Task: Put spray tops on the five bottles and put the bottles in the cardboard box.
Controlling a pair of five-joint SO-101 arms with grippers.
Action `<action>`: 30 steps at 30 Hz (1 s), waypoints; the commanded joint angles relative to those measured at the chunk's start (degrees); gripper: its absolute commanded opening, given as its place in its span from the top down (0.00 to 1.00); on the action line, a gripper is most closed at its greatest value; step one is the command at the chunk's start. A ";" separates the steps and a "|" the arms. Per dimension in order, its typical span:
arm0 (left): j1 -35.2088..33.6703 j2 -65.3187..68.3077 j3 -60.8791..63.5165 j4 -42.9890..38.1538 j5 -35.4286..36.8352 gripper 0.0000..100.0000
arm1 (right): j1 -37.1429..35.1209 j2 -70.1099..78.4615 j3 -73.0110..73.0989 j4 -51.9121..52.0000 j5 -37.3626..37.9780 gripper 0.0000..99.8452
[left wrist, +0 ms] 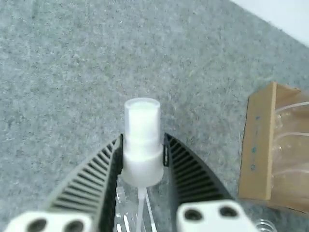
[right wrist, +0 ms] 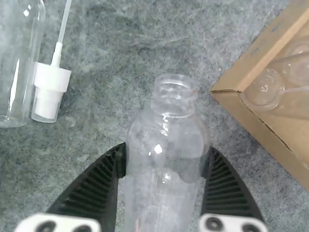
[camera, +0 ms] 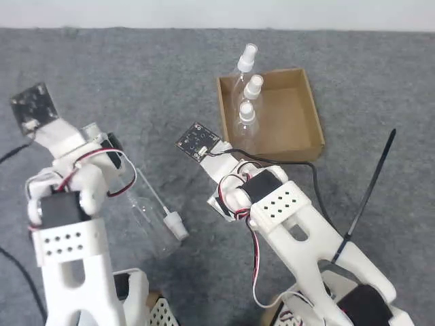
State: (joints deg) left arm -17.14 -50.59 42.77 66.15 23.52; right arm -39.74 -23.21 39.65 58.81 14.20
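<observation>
My left gripper (left wrist: 142, 145) has its jaws closed on a spray top (left wrist: 142, 116). They pinch the white collar from both sides, the nozzle end sticks out past the tips, and the thin dip tube runs back between the jaws toward the wrist. Grey counter (left wrist: 72, 58) lies under it, and the cardboard box (left wrist: 258, 145) is off to one side, well apart.

My right gripper (right wrist: 166, 150) holds an open bottle (right wrist: 169, 125). The jaws are spread about as wide as the clear body and press on its two sides. Its bare threaded neck points away from the wrist, with no top on it. A corner of the cardboard box (right wrist: 260, 111) is near the bottle but not touching it.

On the counter (camera: 102, 68) between my two arms, toward the near edge, a lying bottle (camera: 146, 217) rests on its side. A loose spray top (camera: 175, 224) lies just beside it, with its dip tube stretched out along the bottle's outside.

The cardboard box (camera: 269, 73) sits toward the far edge, right of the middle. Three capped bottles (camera: 246, 122) are packed along its left wall. The farthest one's spray top pokes out over the far rim.
</observation>
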 commanded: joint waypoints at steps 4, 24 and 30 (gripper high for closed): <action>0.26 -9.05 5.23 -4.57 8.44 0.99 | 0.75 -2.95 -0.70 -1.01 0.88 0.87; 0.26 -25.85 15.78 -10.46 14.24 0.99 | -1.36 -2.95 0.88 -2.51 0.88 0.87; 0.09 -26.02 15.87 -10.46 18.99 0.99 | -3.12 -2.95 4.22 -6.99 0.88 0.87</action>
State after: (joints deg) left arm -17.14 -75.21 59.03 57.45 38.99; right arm -41.93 -23.21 44.31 54.24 14.29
